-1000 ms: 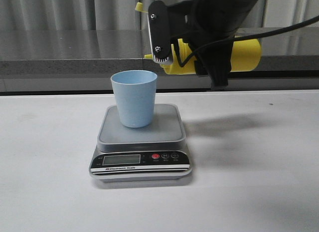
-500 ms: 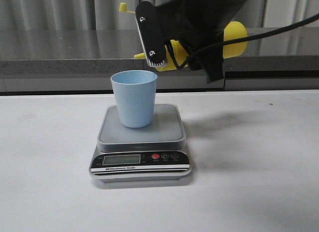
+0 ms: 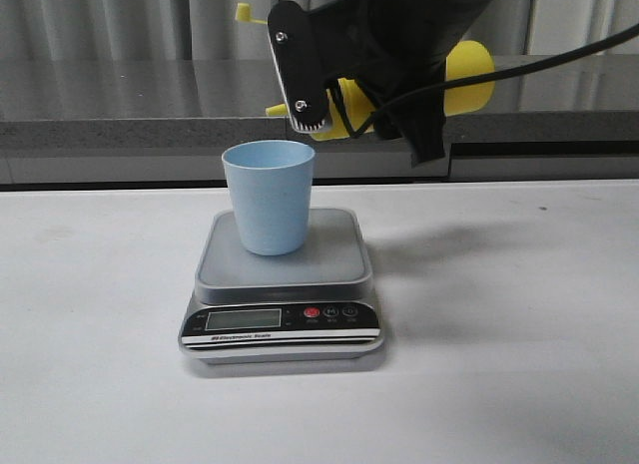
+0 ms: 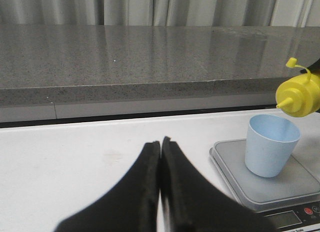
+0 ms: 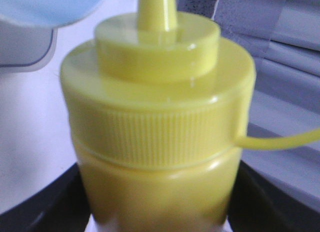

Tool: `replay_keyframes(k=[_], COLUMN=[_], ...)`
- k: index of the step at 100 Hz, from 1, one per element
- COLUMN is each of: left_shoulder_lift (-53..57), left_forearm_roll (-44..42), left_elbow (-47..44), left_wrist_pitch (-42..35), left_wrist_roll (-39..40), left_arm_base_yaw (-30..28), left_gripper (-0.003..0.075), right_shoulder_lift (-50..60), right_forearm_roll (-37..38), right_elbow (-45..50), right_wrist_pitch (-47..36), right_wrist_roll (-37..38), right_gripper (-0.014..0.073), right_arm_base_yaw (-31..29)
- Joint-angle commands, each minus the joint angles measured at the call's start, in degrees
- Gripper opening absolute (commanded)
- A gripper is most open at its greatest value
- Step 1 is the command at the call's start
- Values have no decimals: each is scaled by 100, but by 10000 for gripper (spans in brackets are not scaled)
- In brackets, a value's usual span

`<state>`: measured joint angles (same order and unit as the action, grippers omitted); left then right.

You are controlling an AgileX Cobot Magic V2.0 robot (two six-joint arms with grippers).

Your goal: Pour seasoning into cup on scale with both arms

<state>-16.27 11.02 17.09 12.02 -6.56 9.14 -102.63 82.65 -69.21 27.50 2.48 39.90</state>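
The seasoning point(image 3: 464, 80) is gripped in the right hand point(image 3: 344, 95), tipped nozzle-down just above the cup point(image 3: 268, 197); the left hand point(image 4: 160, 147) is pressed closed, empty.

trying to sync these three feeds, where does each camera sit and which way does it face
Front view: looks forward over the table at the scale and cup; the right gripper holds the seasoning bottle above.
Left wrist view: sits low over the table, faces the grey counter; the shut left gripper shows.
Right wrist view: sits close by the bottle's cap end, looks at its cap and side; dark fingers flank it.
Shared: cup, scale and bottle appear in front and left wrist views.
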Motion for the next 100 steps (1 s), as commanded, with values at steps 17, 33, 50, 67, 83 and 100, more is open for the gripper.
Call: replay_keyframes(k=[17, 33, 50, 67, 83, 100], left_shoulder_lift=[-34, -34, -34, -34, -34, -34], left_forearm_roll=[63, 63, 63, 63, 63, 63], left_elbow=[171, 171, 171, 171, 171, 171], left_wrist_pitch=[-451, -451, -451, -451, -451, -451], left_wrist_roll=[38, 38, 38, 38, 38, 38], left_arm_base_yaw=[-16, -16, -16, -16, -16, -16], left_gripper=[-20, -20, -20, -20, -20, -20], right_shoulder_lift=[299, 443, 763, 1191, 1531, 1817], right_forearm_roll=[-578, -1369, -2125, -3276, -4141, -5125], right_elbow=[-200, -200, -200, -189, 0, 525], right_wrist_pitch=[129, 79, -234, -1296, -2439, -3691], right_wrist_roll=[854, 958, 958, 958, 952, 922], right_gripper=[232, 232, 232, 232, 232, 232], right_arm_base_yaw=[-68, -207, -455, -825, -1176, -1569])
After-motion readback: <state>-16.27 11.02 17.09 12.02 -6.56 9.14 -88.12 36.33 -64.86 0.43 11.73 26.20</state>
